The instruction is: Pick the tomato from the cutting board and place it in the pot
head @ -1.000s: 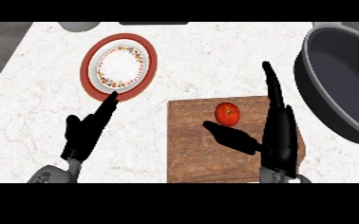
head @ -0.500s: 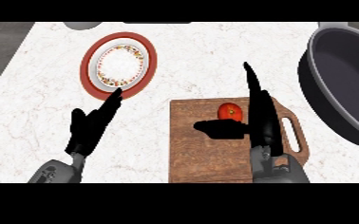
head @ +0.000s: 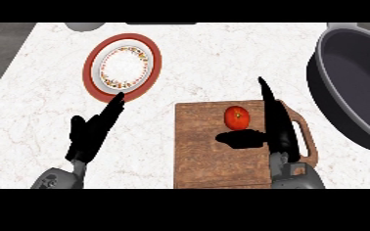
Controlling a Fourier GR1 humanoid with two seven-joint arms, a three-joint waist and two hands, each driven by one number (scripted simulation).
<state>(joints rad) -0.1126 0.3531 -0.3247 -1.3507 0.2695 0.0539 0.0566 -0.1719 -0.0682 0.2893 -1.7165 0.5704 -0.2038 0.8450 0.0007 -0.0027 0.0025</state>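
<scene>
- Far left, our left hand (head: 90,134) rests open, fingers straight, tip near the plate (head: 123,67).
- The tomato (head: 237,117) sits on the cutting board (head: 198,151).
- Our right hand (head: 278,129) is beside it, fingers straight, thumb out, gripping nothing.
- The pot (head: 345,85) is far right.

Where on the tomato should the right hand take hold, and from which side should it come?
Probably across the tomato's round middle, coming from its right. It sits bare on the cutting board, small and round, with free board around it. The right hand stands open just right of it, thumb reaching under its near side, so fingers and thumb can likely close from opposite sides.
</scene>
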